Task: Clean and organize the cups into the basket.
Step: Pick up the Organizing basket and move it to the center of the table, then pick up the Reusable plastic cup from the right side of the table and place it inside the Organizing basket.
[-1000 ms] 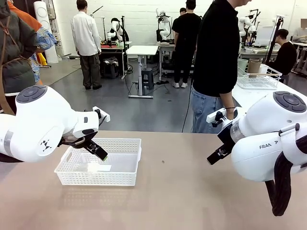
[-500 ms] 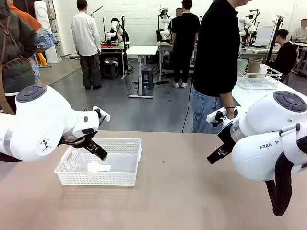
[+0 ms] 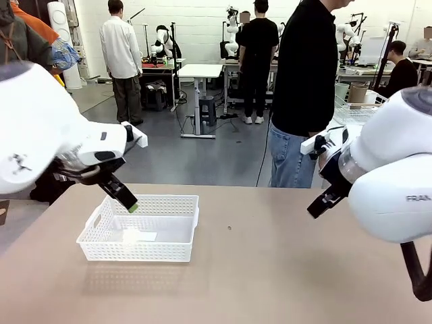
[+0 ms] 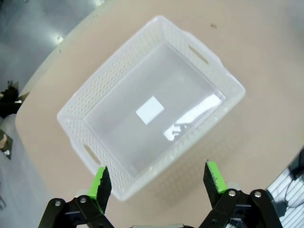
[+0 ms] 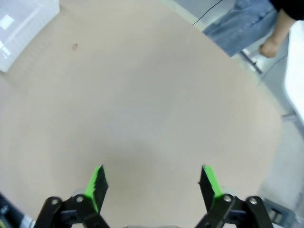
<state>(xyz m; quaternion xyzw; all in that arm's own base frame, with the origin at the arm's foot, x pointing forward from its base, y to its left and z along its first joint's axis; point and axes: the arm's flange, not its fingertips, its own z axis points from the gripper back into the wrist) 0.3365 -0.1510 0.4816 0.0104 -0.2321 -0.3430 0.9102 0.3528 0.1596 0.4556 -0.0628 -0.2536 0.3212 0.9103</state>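
The white lattice basket (image 3: 135,251) sits on the tan table, left of centre, with just a white label on its floor. My left gripper (image 3: 127,200) hovers open above its left end; in the left wrist view the basket (image 4: 118,64) lies below the open fingers (image 4: 101,183). My right gripper (image 3: 321,204) hangs open over bare table at the right, nothing between its fingers (image 5: 96,181). A tan-brown cup (image 3: 358,93) and a pale mint cup (image 3: 341,90) stand far back on a white side table at the right.
A person in black top and jeans (image 3: 304,101) stands at the table's far edge, one hand (image 5: 270,47) hanging near the corner. A white wire basket (image 3: 351,113) sits beside the cups. The basket's corner (image 5: 19,23) shows in the right wrist view.
Both arms have risen. The left gripper moved up and slightly left over the basket; the right gripper lifted and shifted right. Both stayed open.
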